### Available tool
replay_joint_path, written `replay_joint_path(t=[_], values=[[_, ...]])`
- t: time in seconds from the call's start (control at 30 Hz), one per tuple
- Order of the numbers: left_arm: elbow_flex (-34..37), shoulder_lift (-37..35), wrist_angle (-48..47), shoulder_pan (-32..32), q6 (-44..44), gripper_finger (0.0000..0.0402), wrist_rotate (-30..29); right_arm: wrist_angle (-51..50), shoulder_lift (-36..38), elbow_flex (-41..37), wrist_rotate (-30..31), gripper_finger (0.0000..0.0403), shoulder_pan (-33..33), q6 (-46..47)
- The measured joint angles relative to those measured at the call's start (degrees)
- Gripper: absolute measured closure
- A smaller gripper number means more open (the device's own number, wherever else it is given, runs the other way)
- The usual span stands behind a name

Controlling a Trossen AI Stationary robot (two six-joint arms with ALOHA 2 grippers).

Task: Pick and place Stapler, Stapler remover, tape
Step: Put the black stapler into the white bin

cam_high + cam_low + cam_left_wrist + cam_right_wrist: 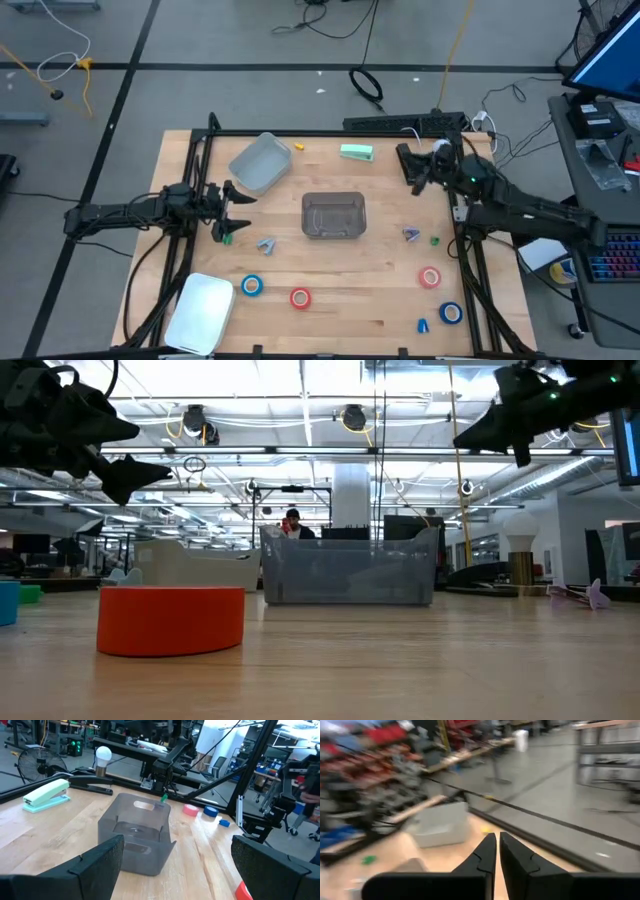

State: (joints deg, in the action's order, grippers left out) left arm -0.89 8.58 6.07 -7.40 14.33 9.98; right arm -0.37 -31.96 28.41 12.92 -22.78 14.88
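Nothing placed: centre bin (334, 216) empty, stapler (356, 152) at 12 o'clock, tape rolls (300, 297) on bench (350, 320). Left gripper (228, 207) fingers wide, right gripper (408, 165) fingers closed empty.

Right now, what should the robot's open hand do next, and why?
Probably reach down toward the small stapler remover nearby. The left gripper is open and holds nothing, the clear bin in the middle looks empty, and the right gripper is shut, far off near the green stapler.
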Motion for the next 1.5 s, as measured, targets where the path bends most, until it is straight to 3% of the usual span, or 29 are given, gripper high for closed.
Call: replay_joint_path(t=[0.2,0.6,0.87,1.5], values=[[0.0,0.0,0.1,0.0,0.0,0.0036,0.0,-11.1,-11.7,6.4,7.8,0.0363,-0.3,-1.1],[0.0,0.0,0.1,0.0,0.0,0.0036,0.0,-36.3,-24.6,16.7,12.1,0.0241,-7.0,0.9],[0.0,0.0,0.1,0.0,-0.6,0.0036,0.0,-38.8,-29.1,17.0,4.9,0.0178,-12.2,6.0],[0.0,0.0,0.1,0.0,0.9,0.0036,0.0,-38.9,-40.4,17.0,3.7,0.0097,-17.1,5.4]])
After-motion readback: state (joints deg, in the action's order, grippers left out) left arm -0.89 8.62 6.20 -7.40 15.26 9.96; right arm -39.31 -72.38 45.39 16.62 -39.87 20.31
